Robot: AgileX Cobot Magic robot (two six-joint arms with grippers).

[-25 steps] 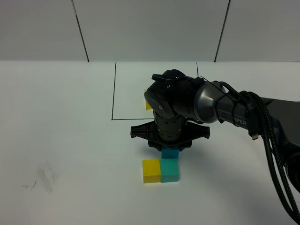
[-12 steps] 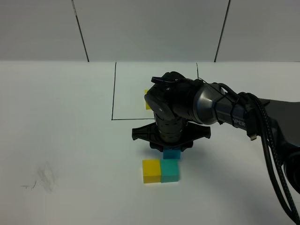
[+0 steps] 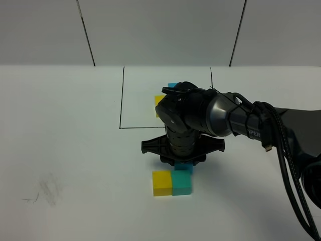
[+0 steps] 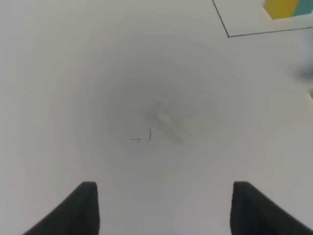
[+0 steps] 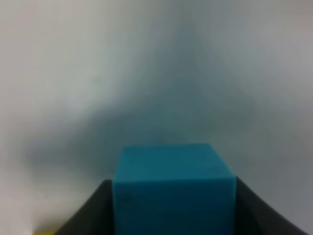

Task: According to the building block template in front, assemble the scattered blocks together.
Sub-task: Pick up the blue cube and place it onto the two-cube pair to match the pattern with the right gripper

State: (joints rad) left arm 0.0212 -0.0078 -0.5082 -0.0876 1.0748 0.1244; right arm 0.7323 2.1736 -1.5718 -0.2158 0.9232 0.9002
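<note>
A: Where is the small matte sky-blue cube (image 5: 172,188)?

B: Clamped between the right gripper (image 3: 183,163)'s black fingers (image 5: 88,210), right behind the yellow cube (image 3: 162,182) and teal-green cube (image 3: 181,183), which sit touching on the white table (image 3: 75,150).

A: And the black-framed block template (image 3: 159,103)?

B: Beyond the arm, mostly hidden.

A: The left gripper (image 4: 164,208)?

B: Jaws apart, holding nothing, over bare table.

yellow cubes (image 3: 162,182): 2 | teal cubes (image 3: 181,183): 2 | blue cubes (image 3: 183,167): 2
</note>
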